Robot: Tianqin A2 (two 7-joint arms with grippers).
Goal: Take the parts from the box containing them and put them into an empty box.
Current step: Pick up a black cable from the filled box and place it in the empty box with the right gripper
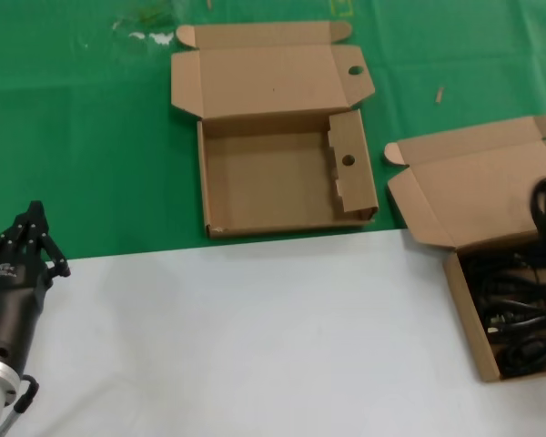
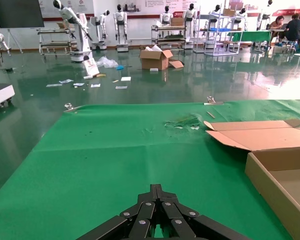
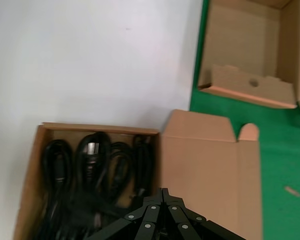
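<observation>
2 cardboard boxes lie open, 1 holding several black power cords, exact count unclear.

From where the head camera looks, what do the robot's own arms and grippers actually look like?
Besides a bit of the right gripper at the right edge, the left arm shows there: a matte black gripper of thin jointed links narrowing to a point, a small white logo on its black body, then a silver metal wrist ring with a thin black cable loop. The right gripper, seen from its wrist camera, has the same black linkage with small silver rivets.
</observation>
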